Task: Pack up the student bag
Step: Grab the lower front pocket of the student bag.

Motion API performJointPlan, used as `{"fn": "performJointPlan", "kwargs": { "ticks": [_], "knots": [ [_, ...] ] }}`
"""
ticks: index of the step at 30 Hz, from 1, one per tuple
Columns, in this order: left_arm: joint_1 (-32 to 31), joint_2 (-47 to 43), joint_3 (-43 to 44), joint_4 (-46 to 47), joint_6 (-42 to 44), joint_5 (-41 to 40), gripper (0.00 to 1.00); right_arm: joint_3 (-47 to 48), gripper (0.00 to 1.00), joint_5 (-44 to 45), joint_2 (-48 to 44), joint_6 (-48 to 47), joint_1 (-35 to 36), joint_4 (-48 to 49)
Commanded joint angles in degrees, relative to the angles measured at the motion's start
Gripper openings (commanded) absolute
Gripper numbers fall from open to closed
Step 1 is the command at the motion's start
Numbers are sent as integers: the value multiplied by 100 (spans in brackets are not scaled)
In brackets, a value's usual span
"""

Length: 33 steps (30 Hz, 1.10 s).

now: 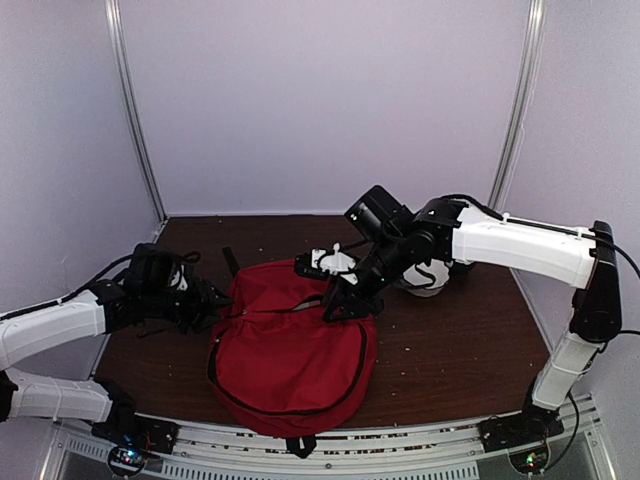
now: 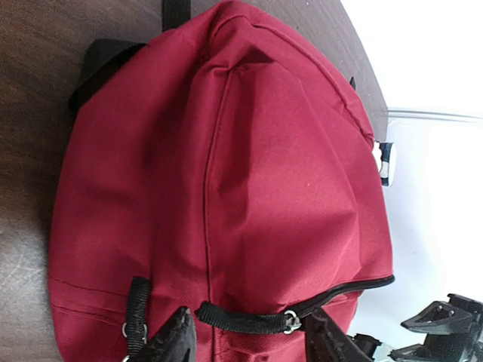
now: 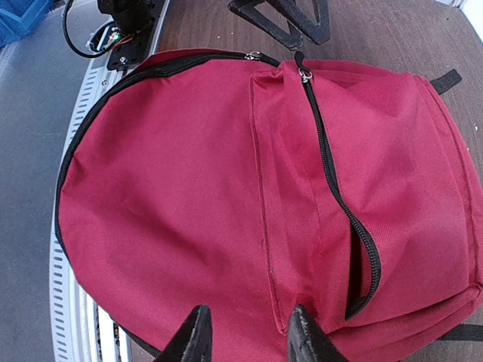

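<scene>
The red student bag (image 1: 290, 355) lies flat in the middle of the table, with its black zippers on top. In the left wrist view the bag (image 2: 249, 173) fills the frame, and a black zipper pull strap (image 2: 241, 318) lies across the gap between the fingers. My left gripper (image 1: 213, 300) is open at the bag's left top edge (image 2: 253, 345). My right gripper (image 1: 338, 305) is open, its fingertips (image 3: 195, 335) hovering above the bag's fabric (image 3: 189, 188) with a seam between them (image 3: 249, 339). A front pocket zipper (image 3: 362, 260) gapes a little.
A white item sits under the right arm. The table's metal front rail (image 1: 400, 440) runs close to the bag's bottom. Purple walls enclose the table on three sides.
</scene>
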Motion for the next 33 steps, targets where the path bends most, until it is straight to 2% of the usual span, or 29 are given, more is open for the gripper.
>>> {"fn": "performJointPlan", "kwargs": {
  "ticks": [1, 4, 9, 20, 25, 27, 30, 33],
  "knots": [
    [24, -18, 30, 305, -390, 186, 50, -17, 35, -22, 38, 36, 28, 103],
    [26, -159, -60, 101, -658, 145, 48, -10, 35, -30, 29, 35, 32, 100],
    [32, -241, -368, 397, -1036, 193, 47, -17, 35, -23, 20, 9, 59, 95],
    [32, 253, -238, 895, -1097, 382, 46, -32, 35, 32, 11, -18, 71, 91],
    [21, 683, 44, 1190, -1034, 541, 34, -33, 35, 77, -5, -18, 72, 74],
    [8, 692, 315, 853, -759, 390, 27, -72, 35, 115, -42, -26, 67, 88],
    [-43, 671, 930, -143, -123, -33, 16, -151, 35, 169, -86, -42, 72, 132],
    [-124, 706, 1281, -398, 286, -219, 5, -152, 35, 172, -57, -48, 78, 140]
  ]
}}
